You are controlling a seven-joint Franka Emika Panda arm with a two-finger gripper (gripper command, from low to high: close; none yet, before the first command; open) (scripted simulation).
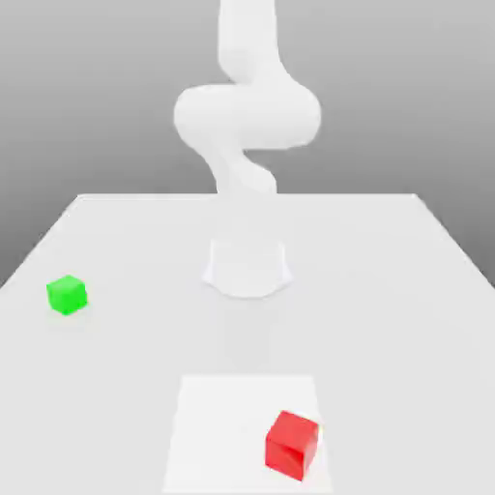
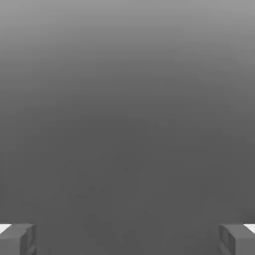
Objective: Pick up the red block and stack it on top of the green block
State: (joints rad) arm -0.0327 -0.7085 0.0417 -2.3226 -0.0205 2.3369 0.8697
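Observation:
The red block rests on the white table near its front edge, a little toward the exterior view's right. The green block sits apart from it, far over on the exterior view's left and farther back. In the hand view my gripper is open: its two grey fingertips stand wide apart with nothing between them, against a plain grey background. The white arm rises from its base and leaves the exterior view at the top.
The arm's round base stands mid-table, behind both blocks. A slightly brighter rectangular patch on the tabletop lies under the red block. The table's edges run along the back and both sides.

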